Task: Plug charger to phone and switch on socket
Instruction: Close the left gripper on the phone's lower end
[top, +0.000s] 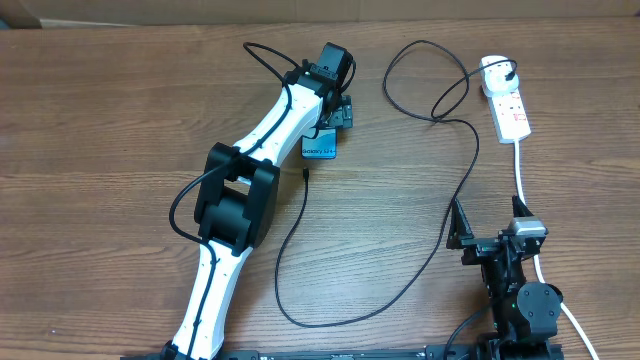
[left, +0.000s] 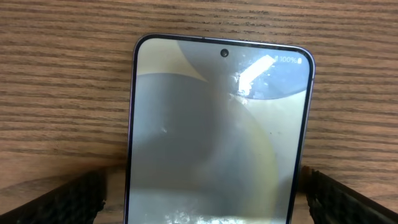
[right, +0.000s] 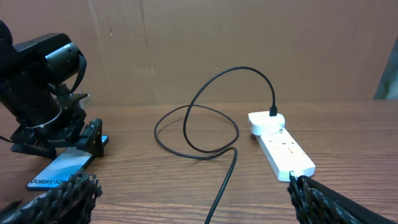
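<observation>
The phone (top: 320, 148) lies flat on the wooden table, its blue-teal screen up; it also shows in the left wrist view (left: 217, 124) and the right wrist view (right: 59, 171). My left gripper (top: 338, 115) is low over its far end, open, with one finger on each side of the phone (left: 205, 199) and a small gap to each edge. The charger (top: 465, 180) is a thin black cable looping from the socket (top: 508, 105) across the table. Its connector tip (top: 304, 173) lies just below the phone, apart from it. My right gripper (top: 490, 220) is open and empty at the front right (right: 193, 199).
The socket's thick white cord (top: 522, 170) runs down the right side past my right arm. The cable's big loop (right: 211, 99) lies between phone and socket (right: 283, 149). A cardboard wall (right: 217, 43) stands behind the table.
</observation>
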